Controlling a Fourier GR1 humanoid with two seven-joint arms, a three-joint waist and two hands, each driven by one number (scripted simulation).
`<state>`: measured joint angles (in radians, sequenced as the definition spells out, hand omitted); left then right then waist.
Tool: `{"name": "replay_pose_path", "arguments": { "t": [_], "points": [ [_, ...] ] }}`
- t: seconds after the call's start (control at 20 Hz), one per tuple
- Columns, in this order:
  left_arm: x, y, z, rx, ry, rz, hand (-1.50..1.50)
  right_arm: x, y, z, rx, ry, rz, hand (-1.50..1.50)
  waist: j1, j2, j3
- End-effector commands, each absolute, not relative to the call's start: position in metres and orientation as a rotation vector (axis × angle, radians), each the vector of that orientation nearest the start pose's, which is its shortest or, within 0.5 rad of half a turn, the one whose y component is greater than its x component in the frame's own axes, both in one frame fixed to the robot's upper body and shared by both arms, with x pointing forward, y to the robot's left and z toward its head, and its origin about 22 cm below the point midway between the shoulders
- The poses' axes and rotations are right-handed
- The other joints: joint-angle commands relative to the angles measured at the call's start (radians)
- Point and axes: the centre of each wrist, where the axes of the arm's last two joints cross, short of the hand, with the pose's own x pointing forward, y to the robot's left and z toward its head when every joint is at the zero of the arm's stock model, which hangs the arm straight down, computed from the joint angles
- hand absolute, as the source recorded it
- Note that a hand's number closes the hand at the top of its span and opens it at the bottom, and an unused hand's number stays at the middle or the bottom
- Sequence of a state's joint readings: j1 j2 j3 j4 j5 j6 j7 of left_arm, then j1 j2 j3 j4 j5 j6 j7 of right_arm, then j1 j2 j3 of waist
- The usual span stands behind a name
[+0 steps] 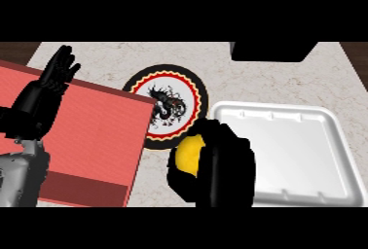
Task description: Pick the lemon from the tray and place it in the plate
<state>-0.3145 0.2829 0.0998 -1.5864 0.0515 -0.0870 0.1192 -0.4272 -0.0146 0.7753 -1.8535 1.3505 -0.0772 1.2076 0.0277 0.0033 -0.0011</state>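
A yellow lemon is held in my right hand, whose black fingers and thumb curl round it and hide most of it. The hand hangs just left of the white tray and at the lower right rim of the round plate, which has a black and red border and a dark dragon figure on white. My left hand rests open at the far left, fingers up, over the red board.
A large red board covers the left of the counter and overlaps the plate's left side. A black object sits at the back edge, right of centre. Speckled counter shows between the plate and the tray.
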Motion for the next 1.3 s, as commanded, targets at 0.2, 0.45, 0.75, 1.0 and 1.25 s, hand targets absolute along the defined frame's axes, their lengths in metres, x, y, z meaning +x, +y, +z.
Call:
{"name": "replay_pose_path", "arguments": {
  "t": [0.2,0.45,0.75,1.0,1.25],
  "points": [
    [0.310,0.259,0.109,0.069,-1.768,-0.279,0.00,0.272,-0.019,0.146,-1.050,-1.357,0.382,1.50,0.046,0.012,0.000],
    [0.319,0.258,0.122,0.076,-1.777,-0.287,0.00,0.312,-0.014,0.137,-1.078,-1.311,0.372,1.50,0.053,0.017,0.001],
    [0.316,0.252,0.108,0.077,-1.787,-0.296,0.00,0.355,-0.021,0.102,-1.120,-1.241,0.423,1.50,0.057,0.021,0.001],
    [0.318,0.241,0.116,0.046,-1.792,-0.330,0.00,0.369,-0.028,0.087,-1.058,-1.163,0.326,1.50,0.081,0.024,0.002],
    [0.317,0.229,0.108,0.014,-1.796,-0.327,0.00,0.386,-0.031,0.091,-0.979,-1.192,0.260,-1.50,0.115,0.036,0.002]
  ]
}}
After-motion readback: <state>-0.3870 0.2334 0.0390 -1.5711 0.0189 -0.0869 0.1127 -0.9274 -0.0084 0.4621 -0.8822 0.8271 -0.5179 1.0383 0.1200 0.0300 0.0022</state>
